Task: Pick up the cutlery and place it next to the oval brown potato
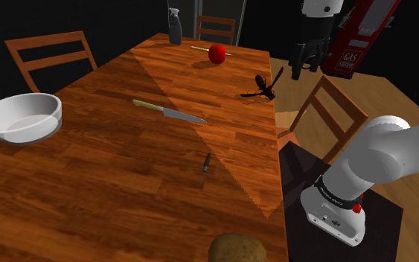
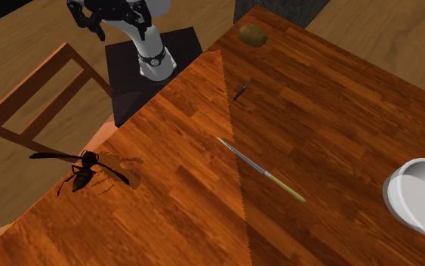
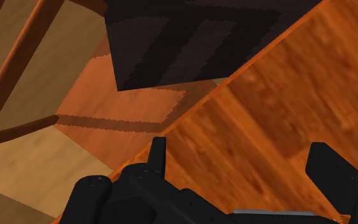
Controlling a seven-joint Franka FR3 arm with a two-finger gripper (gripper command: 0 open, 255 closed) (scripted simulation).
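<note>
The cutlery is a knife (image 1: 169,112) with a silver blade and a pale yellow handle, lying flat mid-table; it also shows in the second exterior view (image 2: 262,171). An oval brown potato (image 1: 237,249) sits at the table's near edge, close to the stand (image 2: 252,34). My black gripper (image 1: 304,67) hangs high above the table's right side, far from both (image 2: 101,17). In the wrist view the gripper (image 3: 244,167) is open, its fingers (image 3: 158,156) wide apart with nothing between them, over the table's edge.
A small dark object (image 1: 207,162) lies between knife and potato. A white bowl (image 1: 21,117) stands at the shoulder view's left, a red apple (image 1: 216,53) and spray bottle (image 1: 175,26) at the far end, a wasp figure (image 1: 263,88) near the right edge. Chairs (image 1: 327,115) surround the table.
</note>
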